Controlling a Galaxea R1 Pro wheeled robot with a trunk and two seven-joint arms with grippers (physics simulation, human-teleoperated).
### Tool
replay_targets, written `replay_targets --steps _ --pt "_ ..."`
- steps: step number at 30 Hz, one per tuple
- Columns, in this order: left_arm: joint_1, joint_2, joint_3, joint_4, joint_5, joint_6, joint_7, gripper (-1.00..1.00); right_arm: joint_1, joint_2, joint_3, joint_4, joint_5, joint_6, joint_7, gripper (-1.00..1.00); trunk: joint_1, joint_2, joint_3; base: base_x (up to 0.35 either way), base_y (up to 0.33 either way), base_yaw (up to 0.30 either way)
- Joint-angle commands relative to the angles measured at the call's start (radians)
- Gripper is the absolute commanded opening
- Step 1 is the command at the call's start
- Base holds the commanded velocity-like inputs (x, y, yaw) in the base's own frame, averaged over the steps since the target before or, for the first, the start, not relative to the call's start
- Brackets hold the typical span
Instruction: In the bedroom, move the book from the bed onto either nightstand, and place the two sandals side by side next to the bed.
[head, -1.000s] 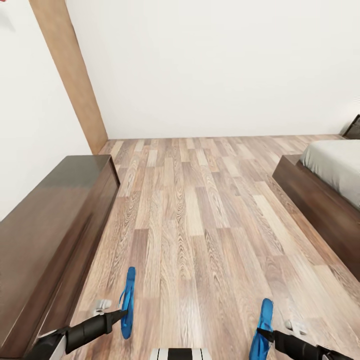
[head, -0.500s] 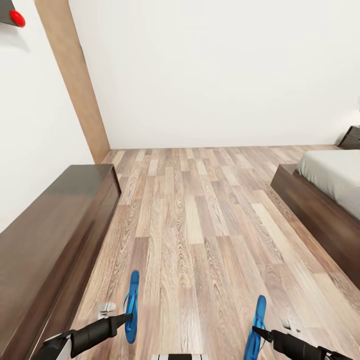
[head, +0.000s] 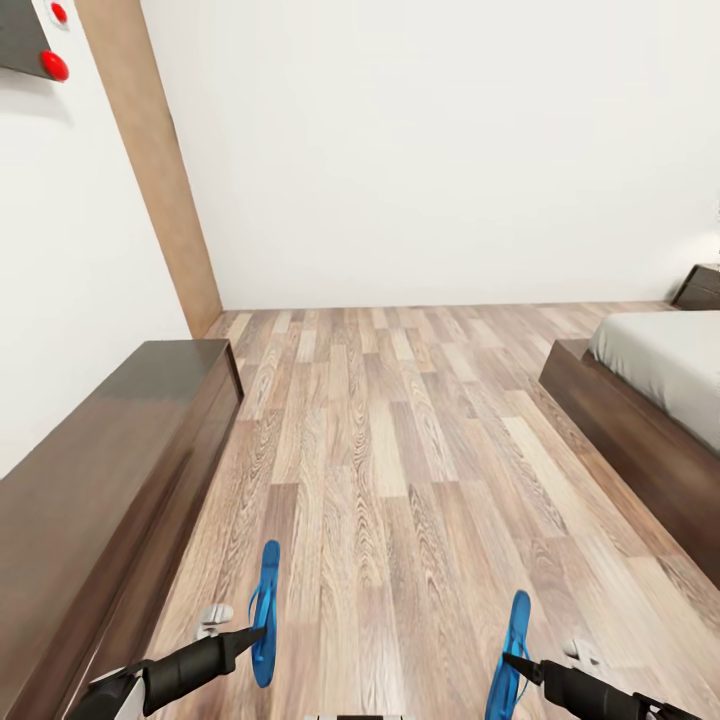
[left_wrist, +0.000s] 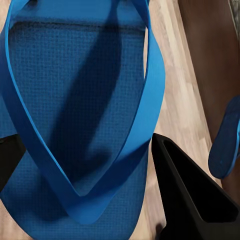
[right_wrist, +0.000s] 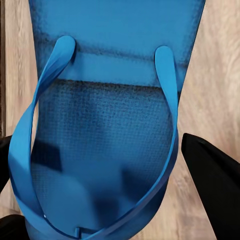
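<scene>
The wooden floor (head: 400, 480) spreads across the head view up to a white wall (head: 450, 150), with a tan wooden panel (head: 150, 150) standing in the corner at the left. On the right side lies the bed (head: 640, 420), its light-grey mattress set on a dark brown frame; past its far end a dark corner of the nightstand (head: 700, 288) just shows at the picture's edge. Along the left wall runs a long low dark-brown bench (head: 110, 480). High on the left wall hangs a dark grey item with red round knobs (head: 35, 45), cut off by the edge.

Both sandals are held up above the floor, low in the head view and well apart from each other. The left gripper (head: 250, 632) is clamped on the left sandal (head: 264, 610), which hangs on edge with its length pointing away from the robot. In the left wrist view its black fingers (left_wrist: 185, 195) stand on either side of the sandal (left_wrist: 75, 110), whose strap loops across the textured sole, and the other sandal (left_wrist: 227, 137) shows off to one side. The right gripper (head: 515, 662) grips the right sandal (head: 512, 650) in the same on-edge way; the right wrist view shows its fingers (right_wrist: 215, 175) flanking the blue sole (right_wrist: 110, 125) and its straps
</scene>
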Motion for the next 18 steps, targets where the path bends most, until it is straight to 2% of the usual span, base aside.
replay_targets --steps 1,18 --pt "0.0 0.0 0.002 0.0 0.002 0.009 -0.005 -1.0 0.0 0.0 0.0 0.0 -0.008 0.011 0.002 -1.0 -0.001 0.0 0.003 0.0 0.0 0.0" --pt "0.0 0.0 0.002 0.0 0.0 0.009 -0.006 -1.0 0.0 0.001 -0.001 0.002 -0.009 0.011 -0.002 -1.0 -0.008 0.004 0.069 0.0 0.0 0.0"
